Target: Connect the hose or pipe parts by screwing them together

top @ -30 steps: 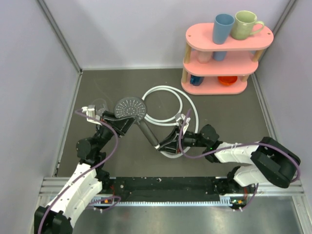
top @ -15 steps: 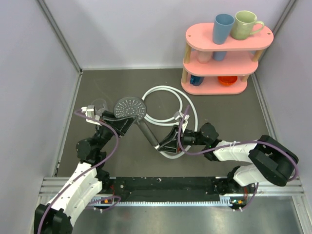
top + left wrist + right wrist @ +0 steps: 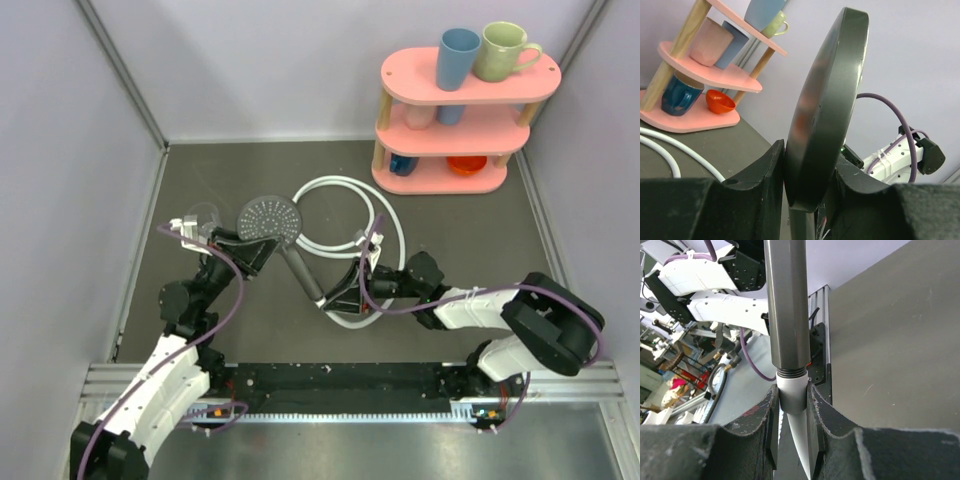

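Observation:
The dark grey shower head is held above the table, its perforated face up and its handle slanting down to the right. My left gripper is shut on the rim of the round head. My right gripper is shut on the white end fitting of the hose, which sits against the threaded end of the handle. The white hose lies in loops on the table behind the handle.
A pink three-tier shelf with mugs and cups stands at the back right. A small clear cup sits just left of the shower head. Pale lilac walls close the table on the left, back and right.
The shower head has stayed about where it was, and the right arm's wrist has turned a little. Both grips stay as they were.

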`<state>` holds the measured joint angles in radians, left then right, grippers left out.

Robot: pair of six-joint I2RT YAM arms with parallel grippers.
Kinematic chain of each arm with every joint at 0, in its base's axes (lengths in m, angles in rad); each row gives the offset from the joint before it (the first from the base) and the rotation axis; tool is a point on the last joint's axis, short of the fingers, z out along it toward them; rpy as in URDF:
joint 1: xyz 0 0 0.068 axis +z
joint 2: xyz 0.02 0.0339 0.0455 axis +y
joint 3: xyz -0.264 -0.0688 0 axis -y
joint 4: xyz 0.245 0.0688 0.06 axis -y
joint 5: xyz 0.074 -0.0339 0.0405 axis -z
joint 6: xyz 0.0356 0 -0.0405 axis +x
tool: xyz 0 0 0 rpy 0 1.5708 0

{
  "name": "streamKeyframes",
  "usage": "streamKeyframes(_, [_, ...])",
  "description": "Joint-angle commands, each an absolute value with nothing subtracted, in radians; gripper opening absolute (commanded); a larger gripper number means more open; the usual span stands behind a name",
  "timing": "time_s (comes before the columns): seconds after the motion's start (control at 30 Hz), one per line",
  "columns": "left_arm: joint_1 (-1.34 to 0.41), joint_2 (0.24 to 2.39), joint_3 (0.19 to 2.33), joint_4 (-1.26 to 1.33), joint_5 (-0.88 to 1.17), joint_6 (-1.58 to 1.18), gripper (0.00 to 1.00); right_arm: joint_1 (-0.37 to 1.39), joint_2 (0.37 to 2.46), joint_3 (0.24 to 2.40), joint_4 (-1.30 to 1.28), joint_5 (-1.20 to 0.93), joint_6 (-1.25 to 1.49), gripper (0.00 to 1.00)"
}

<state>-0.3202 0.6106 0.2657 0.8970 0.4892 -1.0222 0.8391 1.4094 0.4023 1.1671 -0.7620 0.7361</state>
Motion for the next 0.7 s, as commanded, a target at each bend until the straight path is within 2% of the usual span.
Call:
streamKeyframes(0.0, [-0.365,0.646,0.246,0.893,0.676,-1.083,0.00,0.804,1.402,0.497,1.611,-0.604,0.801,0.00])
streamKeyframes(0.67, [-0.365,0.724,0.172,1.098,0.615,-1.169,0.00,0.756,1.413,0.511,1.609,-0.577,0.922,0.02])
